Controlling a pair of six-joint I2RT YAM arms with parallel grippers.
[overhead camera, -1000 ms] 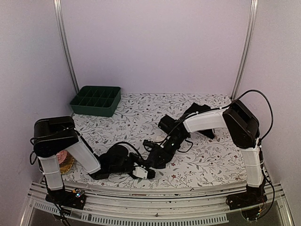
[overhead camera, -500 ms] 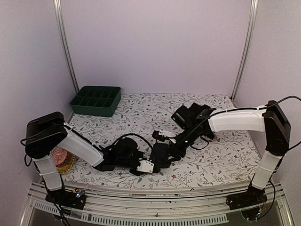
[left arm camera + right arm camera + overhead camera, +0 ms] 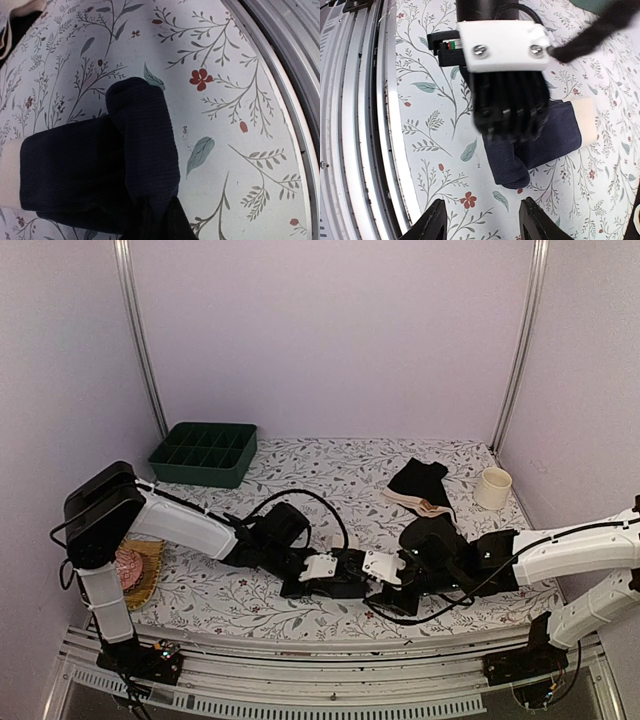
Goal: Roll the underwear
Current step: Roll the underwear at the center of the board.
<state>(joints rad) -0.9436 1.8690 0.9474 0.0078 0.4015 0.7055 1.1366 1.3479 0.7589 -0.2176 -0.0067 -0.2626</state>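
Observation:
A dark navy ribbed piece of underwear [image 3: 100,170] lies partly rolled near the table's front edge, a cream band [image 3: 585,117] along one end. My left gripper [image 3: 157,216] is shut on the thick rolled fold [image 3: 145,145]; from the right wrist view its black body [image 3: 510,115] covers much of the cloth [image 3: 545,145]. My right gripper [image 3: 485,222] hangs open just in front of the roll, nothing between its fingers. From above, both grippers, left [image 3: 345,578] and right [image 3: 378,588], meet at the front centre. Another black piece of underwear with a beige band [image 3: 420,485] lies behind them.
A dark green compartment tray [image 3: 205,452] stands at the back left. A cream cup [image 3: 494,488] stands at the back right. A pink knitted ball [image 3: 128,565] rests in a shallow dish at the left edge. The table's metal rail [image 3: 360,125] runs close beside the roll.
The right arm rose at the table's front and its jaws opened. The left gripper stayed nearly in place with the dark underwear. The cup and the rear garment came into view.

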